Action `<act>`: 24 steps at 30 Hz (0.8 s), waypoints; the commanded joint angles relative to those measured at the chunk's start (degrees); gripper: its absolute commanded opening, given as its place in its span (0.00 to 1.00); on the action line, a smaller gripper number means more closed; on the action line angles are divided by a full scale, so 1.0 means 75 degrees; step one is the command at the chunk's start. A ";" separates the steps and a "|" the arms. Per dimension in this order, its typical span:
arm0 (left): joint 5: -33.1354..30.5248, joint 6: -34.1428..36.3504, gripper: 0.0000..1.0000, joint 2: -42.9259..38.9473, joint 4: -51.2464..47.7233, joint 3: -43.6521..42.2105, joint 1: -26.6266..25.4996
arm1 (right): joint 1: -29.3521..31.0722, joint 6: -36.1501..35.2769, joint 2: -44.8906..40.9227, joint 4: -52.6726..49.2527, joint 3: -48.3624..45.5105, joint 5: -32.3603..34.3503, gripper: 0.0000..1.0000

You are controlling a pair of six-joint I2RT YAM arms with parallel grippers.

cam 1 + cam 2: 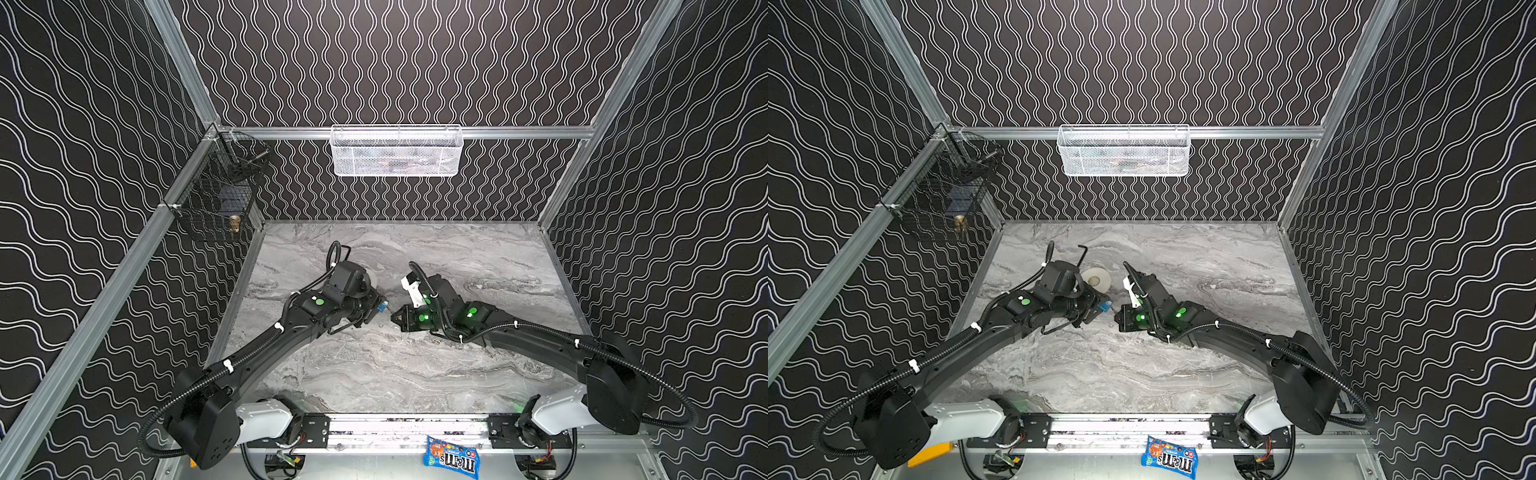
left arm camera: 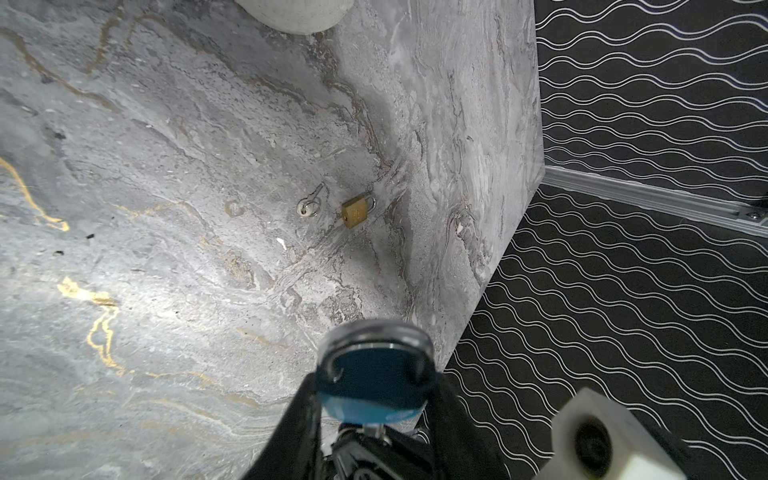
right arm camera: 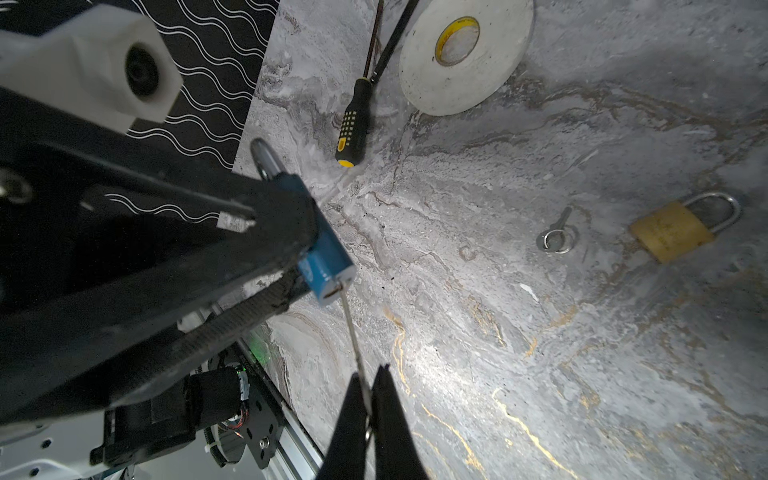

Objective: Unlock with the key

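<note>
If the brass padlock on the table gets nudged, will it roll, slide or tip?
The brass padlock lies flat on its broad face, so it would likely slide rather than roll or tip. Its solid-looking metal body suggests heavy for its size. Its shackle looks closed, so it probably lifts as one rigid piece.

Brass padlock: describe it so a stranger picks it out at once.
On the grey marble table, a small key on a ring lies loose, away from the white tape roll. Beside it, not touching, lies the brass padlock, flat; the blue padlock is up in the left pincer.
</note>
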 commanded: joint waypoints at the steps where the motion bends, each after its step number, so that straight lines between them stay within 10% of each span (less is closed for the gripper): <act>1: 0.0041 0.0206 0.07 -0.0051 0.0120 0.0062 0.0030 | 0.0010 -0.0048 0.0011 0.0359 0.0021 -0.0164 0.00; 24: 0.0531 0.0731 0.06 0.0193 0.0016 0.0235 0.0106 | -0.0089 -0.0854 -0.0238 0.0125 0.0431 -0.0038 0.00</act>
